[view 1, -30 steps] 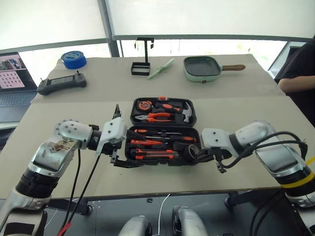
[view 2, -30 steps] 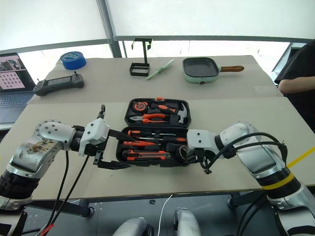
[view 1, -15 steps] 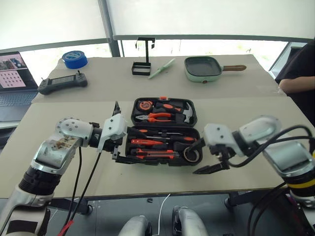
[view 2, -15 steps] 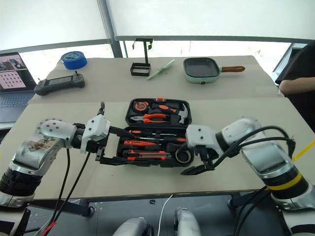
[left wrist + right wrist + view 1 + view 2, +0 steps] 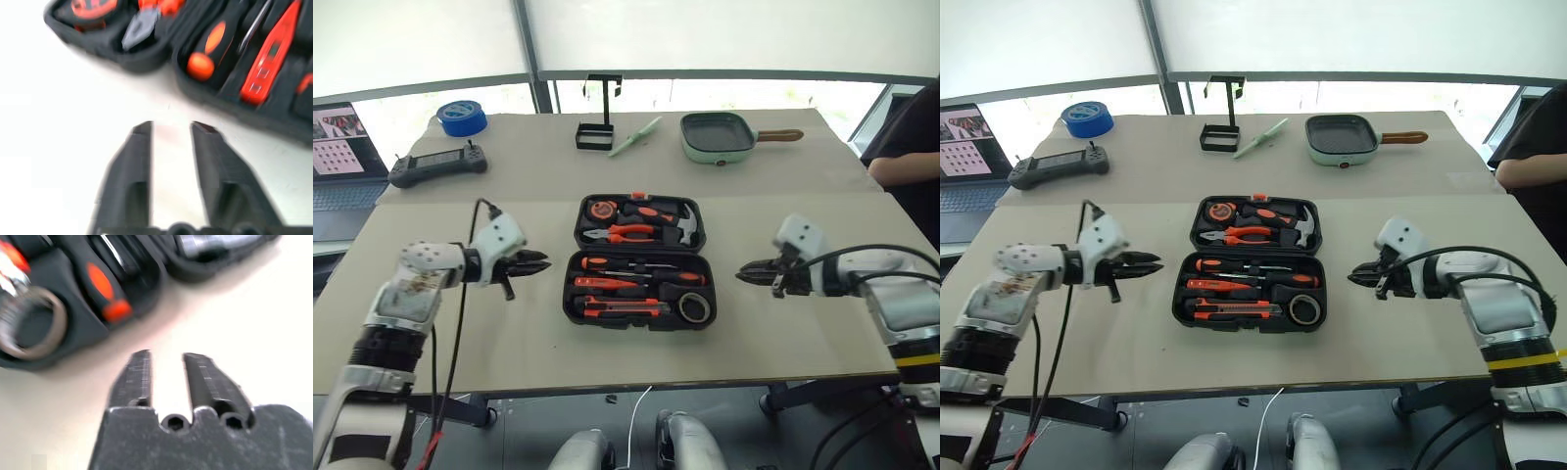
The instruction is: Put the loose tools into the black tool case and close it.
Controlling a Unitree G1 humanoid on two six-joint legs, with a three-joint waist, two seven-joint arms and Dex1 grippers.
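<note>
A controller [image 5: 436,164], blue tape [image 5: 460,118] and pan [image 5: 717,135] are lying beyond the open case [image 5: 639,261]. Flanking it, the left gripper [image 5: 540,262] and right gripper [image 5: 744,275] are hovering nearly closed, empty.

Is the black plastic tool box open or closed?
Open. The black plastic tool case lies flat on the table with both halves spread, and the orange-handled tools inside its recesses are showing.

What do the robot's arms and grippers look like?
Both arms are shiny silver-grey metal with white blocks at the wrists. The left gripper and the right gripper each have two pointed black fingers. Black cables loop along both arms, the left arm has scuffed brown marks, and the right arm wears a yellow band.
</note>
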